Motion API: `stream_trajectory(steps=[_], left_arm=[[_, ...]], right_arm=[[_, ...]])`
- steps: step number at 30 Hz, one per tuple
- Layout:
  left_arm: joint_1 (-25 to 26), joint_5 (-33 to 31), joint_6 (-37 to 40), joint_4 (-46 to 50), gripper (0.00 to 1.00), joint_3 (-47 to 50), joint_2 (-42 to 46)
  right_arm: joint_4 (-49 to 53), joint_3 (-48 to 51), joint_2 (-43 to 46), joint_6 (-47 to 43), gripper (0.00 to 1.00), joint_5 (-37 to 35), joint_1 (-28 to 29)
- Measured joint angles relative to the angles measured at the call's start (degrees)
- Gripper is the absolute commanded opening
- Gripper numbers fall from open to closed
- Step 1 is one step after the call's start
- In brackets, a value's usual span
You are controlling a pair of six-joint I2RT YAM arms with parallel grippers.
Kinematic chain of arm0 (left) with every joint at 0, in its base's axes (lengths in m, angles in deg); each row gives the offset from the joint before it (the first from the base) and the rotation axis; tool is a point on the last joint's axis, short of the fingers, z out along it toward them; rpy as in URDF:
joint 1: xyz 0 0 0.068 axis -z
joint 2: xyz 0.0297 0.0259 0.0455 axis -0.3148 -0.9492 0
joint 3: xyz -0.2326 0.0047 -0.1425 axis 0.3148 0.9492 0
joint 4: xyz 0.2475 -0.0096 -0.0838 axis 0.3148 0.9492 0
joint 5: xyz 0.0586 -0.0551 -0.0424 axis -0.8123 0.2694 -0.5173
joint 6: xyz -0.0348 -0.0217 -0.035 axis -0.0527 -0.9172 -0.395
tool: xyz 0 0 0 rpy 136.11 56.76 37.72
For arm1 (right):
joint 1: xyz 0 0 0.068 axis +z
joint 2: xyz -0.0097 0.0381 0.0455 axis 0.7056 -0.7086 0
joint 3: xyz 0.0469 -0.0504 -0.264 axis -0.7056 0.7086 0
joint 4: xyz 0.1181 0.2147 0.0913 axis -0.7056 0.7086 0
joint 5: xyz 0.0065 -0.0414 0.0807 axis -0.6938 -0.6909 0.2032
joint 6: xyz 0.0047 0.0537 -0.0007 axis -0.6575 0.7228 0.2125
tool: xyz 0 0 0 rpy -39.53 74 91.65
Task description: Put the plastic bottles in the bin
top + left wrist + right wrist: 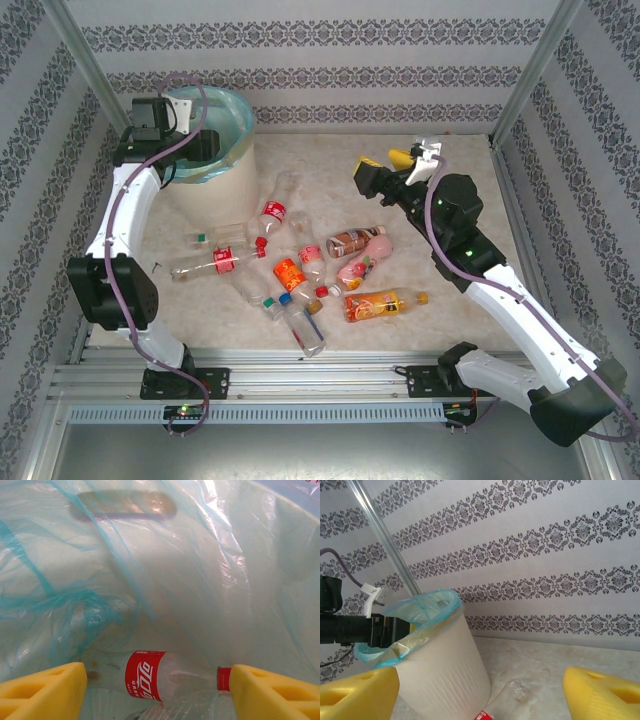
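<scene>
Bin (215, 195), lined with a blue-green bag (100, 595), stands at the far left of the counter (330, 180). One red-labelled bottle (145, 675) lies on its side at the bin's bottom. The other bottles (300, 270) lie scattered on the counter in front and to the right of the bin, the nearest just beside its base. Left end effector (159, 685) is over the bin mouth, fingers wide, holding nothing. Right end effector (481, 692) is well right of the bin, facing it, wide, empty.
</scene>
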Motion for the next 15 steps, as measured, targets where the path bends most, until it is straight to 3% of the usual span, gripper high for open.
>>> stream_trajectory(steps=[8, 15], left_arm=[[-0.22, 1.7, -1.77, 0.48, 0.75, -3.06, 1.79], [0.2, 2.6, -3.32, 1.29, 0.74, -3.3, 9.53]], right_arm=[[0.22, -1.7, -3.54, -0.94, 0.85, -0.11, 0.0], [7.58, -5.66, -5.84, -2.1, 0.84, -1.38, 0.0]])
